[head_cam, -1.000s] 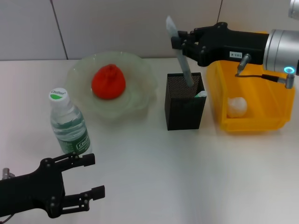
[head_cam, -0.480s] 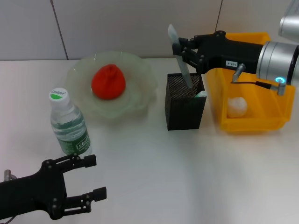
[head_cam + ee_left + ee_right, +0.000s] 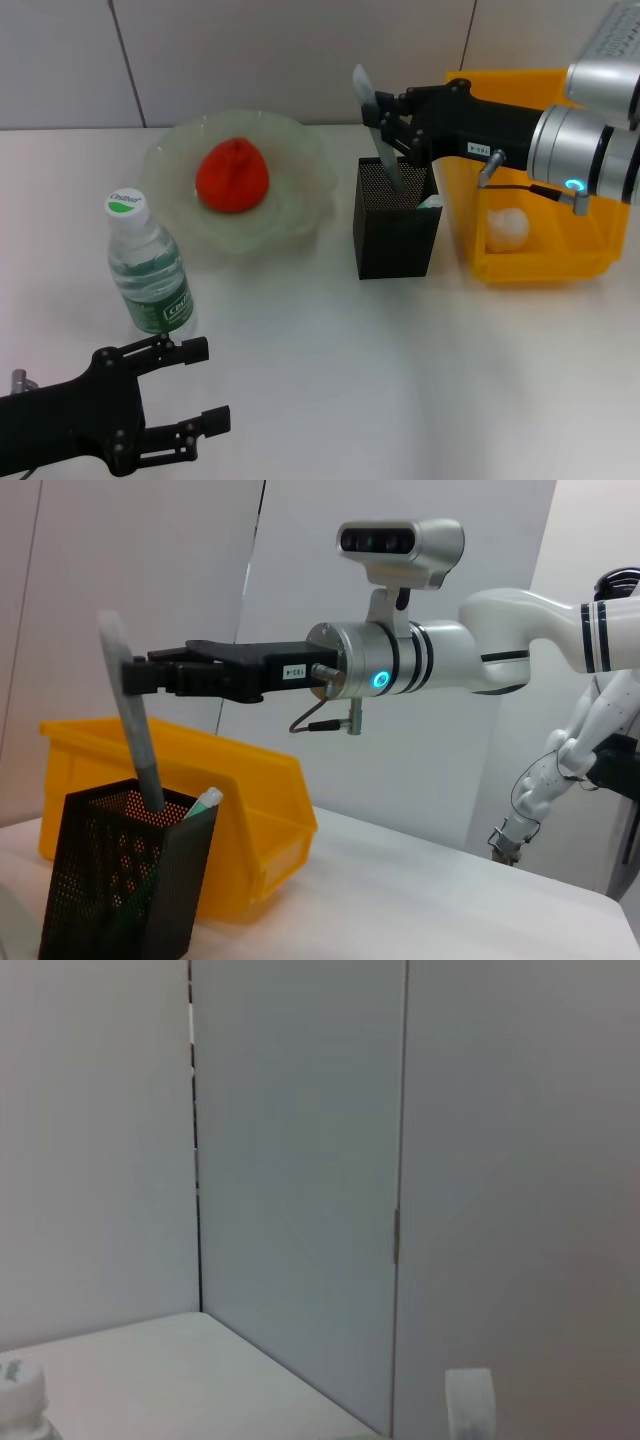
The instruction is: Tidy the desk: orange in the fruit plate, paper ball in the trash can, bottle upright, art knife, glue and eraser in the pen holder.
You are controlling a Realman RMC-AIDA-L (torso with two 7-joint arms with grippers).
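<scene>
The grey art knife (image 3: 377,128) stands tilted with its lower end inside the black mesh pen holder (image 3: 394,232). My right gripper (image 3: 388,118) is shut on its upper part, just above the holder; the left wrist view shows the same grip on the art knife (image 3: 137,742) over the pen holder (image 3: 118,882). The glue (image 3: 430,202) pokes up at the holder's corner. The orange (image 3: 232,175) lies in the fruit plate (image 3: 303,222). The bottle (image 3: 148,265) stands upright. The paper ball (image 3: 507,228) lies in the yellow trash can (image 3: 540,262). My left gripper (image 3: 208,385) is open, low near the bottle. The eraser is hidden.
The trash can stands right beside the pen holder on its right. The fruit plate sits to the holder's left at the back. A grey panelled wall runs behind the table. Bare white tabletop spreads across the front and middle.
My right gripper has come down and a little to the left, sinking the art knife deeper into the pen holder. The left gripper has barely moved.
</scene>
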